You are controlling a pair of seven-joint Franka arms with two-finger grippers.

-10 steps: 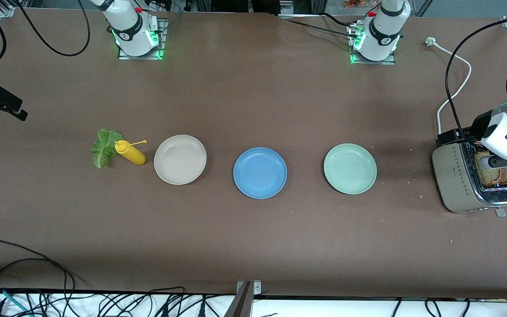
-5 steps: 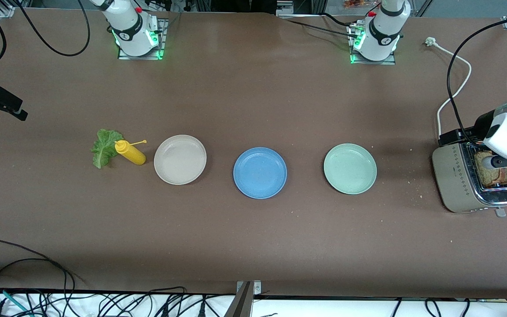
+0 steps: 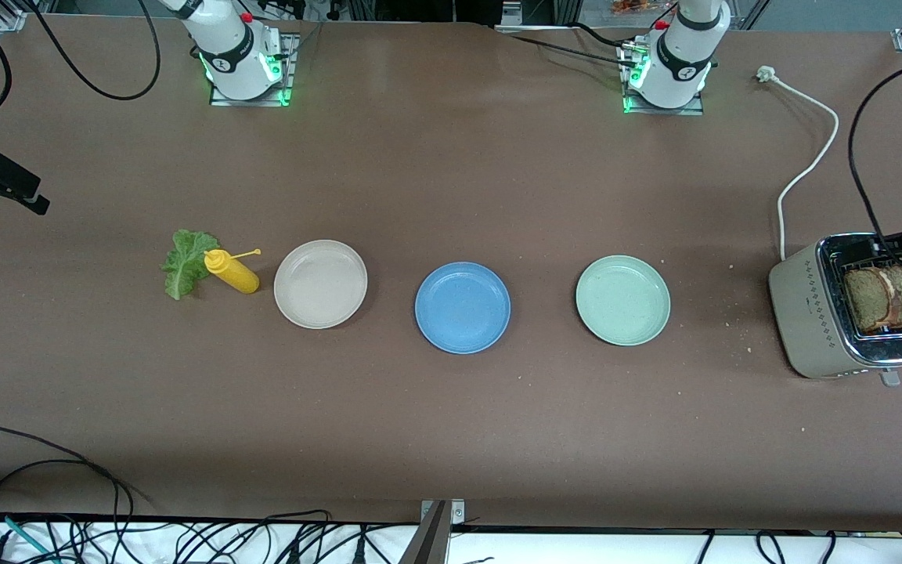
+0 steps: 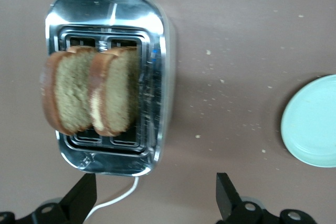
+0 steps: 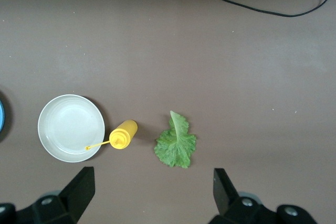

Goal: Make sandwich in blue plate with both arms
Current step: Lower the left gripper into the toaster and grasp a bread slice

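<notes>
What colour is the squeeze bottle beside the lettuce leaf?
Yellow; the squeeze bottle shows best in the front view.

1. The right gripper [image 5: 152, 195] hung high over the table with its fingers [image 5: 79, 190] spread wide and empty.
2. A lettuce leaf [image 5: 176, 141] lay flat.
3. A yellow squeeze bottle [image 5: 123, 134] stood between the leaf and a beige plate [image 5: 71, 128], its nozzle over the plate's rim.
</notes>
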